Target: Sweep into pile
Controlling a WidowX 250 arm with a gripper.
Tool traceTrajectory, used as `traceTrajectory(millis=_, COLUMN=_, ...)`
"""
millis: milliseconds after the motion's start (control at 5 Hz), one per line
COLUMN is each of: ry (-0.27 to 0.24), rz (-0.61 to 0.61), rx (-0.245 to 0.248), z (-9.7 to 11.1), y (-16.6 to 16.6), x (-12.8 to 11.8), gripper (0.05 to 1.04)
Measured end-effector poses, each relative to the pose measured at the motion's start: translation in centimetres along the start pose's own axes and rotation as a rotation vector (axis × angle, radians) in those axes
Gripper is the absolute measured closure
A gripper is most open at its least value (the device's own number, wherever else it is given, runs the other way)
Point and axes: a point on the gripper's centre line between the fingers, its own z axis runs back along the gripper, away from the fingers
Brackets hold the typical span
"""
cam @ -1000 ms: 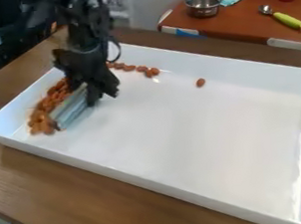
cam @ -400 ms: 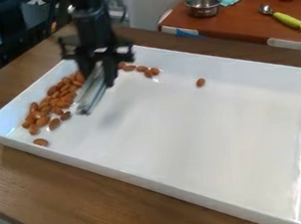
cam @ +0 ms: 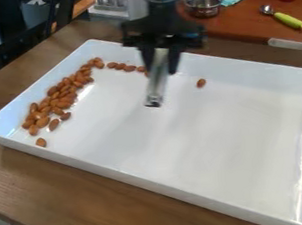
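Brown almonds (cam: pixel 61 95) lie mostly left of the tool (cam: pixel 162 69) in view.

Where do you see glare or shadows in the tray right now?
Camera view: bright glare along the foot of the right wall of the white rectangular tray, a smaller shine on its floor beside the brown almonds, and a faint, soft-edged shadow on the floor near the black gripper.

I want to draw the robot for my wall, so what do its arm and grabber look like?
The arm is black, with a chunky, rounded end where it meets the gripper. The gripper is black too. Its body is wide, like a bar going across, and two slim, dark fingers stick out from it.
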Motion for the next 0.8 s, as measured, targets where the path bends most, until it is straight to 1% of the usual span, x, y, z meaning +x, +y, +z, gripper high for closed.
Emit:
traceTrajectory(millis=200, ry=-0.068, rz=-0.066, rx=0.035, z=-0.6, y=-5.3, x=-1.4, gripper=0.702)
traceTrajectory(millis=400, ry=-0.077, rz=-0.090, rx=0.083, z=-2.4, y=-6.5, x=-2.2, gripper=0.702)
traceTrajectory(millis=600, ry=-0.067, rz=-0.082, rx=0.098, z=-3.3, y=-6.9, x=-1.6, gripper=0.702)
traceTrajectory(millis=800, ry=-0.036, rz=-0.040, rx=0.115, z=-4.5, y=-5.5, x=-0.2, gripper=0.702)
